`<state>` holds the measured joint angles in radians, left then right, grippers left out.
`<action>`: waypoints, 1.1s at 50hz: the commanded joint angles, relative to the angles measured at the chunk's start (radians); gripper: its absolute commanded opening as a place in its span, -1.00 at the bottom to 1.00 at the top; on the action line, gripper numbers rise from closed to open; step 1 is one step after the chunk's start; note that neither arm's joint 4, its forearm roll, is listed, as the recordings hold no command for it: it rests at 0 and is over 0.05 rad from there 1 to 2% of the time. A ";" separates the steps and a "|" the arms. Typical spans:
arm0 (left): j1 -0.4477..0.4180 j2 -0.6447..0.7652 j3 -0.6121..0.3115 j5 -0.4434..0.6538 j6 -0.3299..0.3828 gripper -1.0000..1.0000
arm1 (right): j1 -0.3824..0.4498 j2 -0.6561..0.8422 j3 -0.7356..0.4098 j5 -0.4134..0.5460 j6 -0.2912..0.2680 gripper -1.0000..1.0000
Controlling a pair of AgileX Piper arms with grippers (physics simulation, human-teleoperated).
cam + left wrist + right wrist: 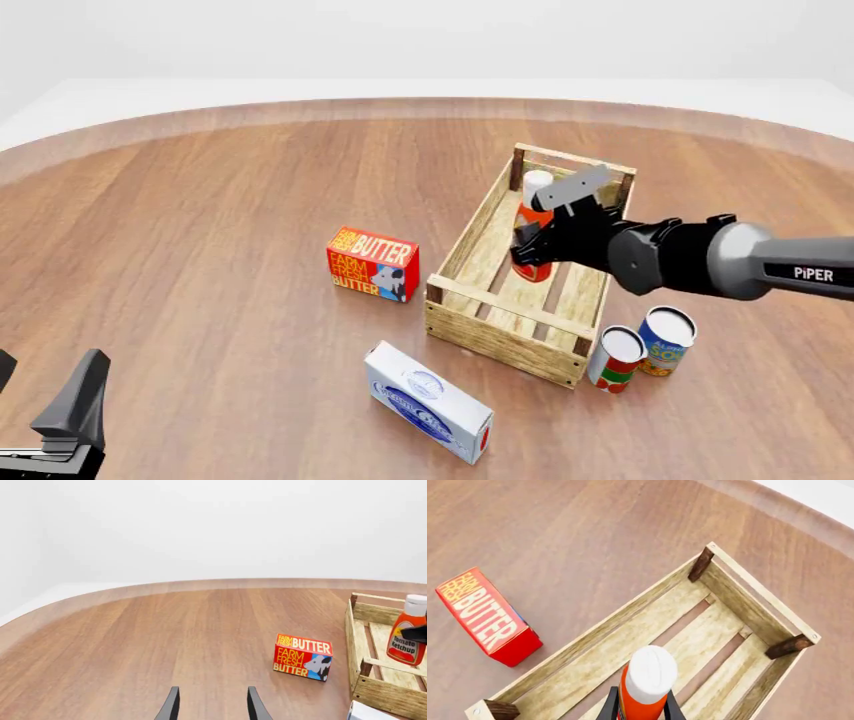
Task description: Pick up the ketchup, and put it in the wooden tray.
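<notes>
Ketchup (535, 228) stands clamped between the right gripper (545, 243) fingers over the wooden tray (503, 330), its base hidden. Left gripper (212, 704), cropped, spread above bare brown tabletop (200, 230); white backdrop.

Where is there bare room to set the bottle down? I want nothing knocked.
Inside the wooden tray, the slats on both sides of the ketchup held in the right hand are bare. The table left of the butter box is open. Crowded: the cans and white box at the tray's near end.
</notes>
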<state>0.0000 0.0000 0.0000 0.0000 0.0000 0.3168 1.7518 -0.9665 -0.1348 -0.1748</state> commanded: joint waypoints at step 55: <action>0.000 0.000 0.000 0.000 0.000 1.00 | -0.013 0.081 0.004 -0.048 0.031 1.00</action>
<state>0.0000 0.0000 0.0000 0.0000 0.0000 0.3052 1.8300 -0.9633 -0.1805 -0.1601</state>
